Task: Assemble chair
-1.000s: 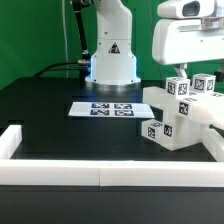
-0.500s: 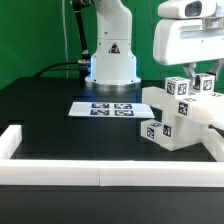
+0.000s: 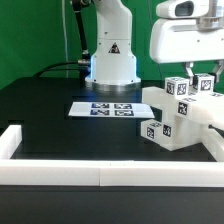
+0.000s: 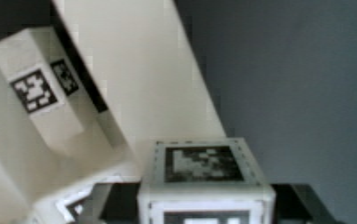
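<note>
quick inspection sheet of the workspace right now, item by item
surface: flat black table top, edged by long white border rails at the front.
job's things: chunky white plastic chair blocks with black-and-white square tags, grouped at the exterior view's right.
clutter: nothing seen beyond the thin flat white marker board lying mid-table.
grippers: two-finger gripper shut on a white tagged block, dark fingers at its sides.
cables: dark cable trailing from the white arm base.
surroundings: green backdrop behind the table.
</note>
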`<state>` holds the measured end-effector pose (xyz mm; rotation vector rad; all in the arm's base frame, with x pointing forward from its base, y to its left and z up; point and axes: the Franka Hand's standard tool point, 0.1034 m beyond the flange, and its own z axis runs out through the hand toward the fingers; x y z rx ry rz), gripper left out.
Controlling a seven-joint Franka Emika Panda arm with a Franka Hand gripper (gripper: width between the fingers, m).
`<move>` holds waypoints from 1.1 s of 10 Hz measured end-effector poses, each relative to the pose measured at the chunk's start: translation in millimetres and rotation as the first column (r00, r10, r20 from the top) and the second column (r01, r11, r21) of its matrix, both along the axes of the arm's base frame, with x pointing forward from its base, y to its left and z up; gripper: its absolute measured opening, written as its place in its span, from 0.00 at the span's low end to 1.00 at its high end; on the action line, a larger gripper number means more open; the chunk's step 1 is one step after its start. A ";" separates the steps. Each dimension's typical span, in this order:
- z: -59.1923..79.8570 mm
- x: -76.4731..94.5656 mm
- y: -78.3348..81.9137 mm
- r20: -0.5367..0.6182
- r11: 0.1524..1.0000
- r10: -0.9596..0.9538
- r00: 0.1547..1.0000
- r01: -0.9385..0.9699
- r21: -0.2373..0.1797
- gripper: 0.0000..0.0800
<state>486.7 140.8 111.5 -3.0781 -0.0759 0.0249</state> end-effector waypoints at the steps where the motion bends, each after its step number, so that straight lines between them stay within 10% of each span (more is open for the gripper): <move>1: 0.0 0.1 -0.4 -0.005 0.997 -0.081 0.997 0.081 0.000 0.36; 11: -0.5 -0.4 2.6 -0.049 0.666 -0.746 0.665 0.745 -0.026 0.36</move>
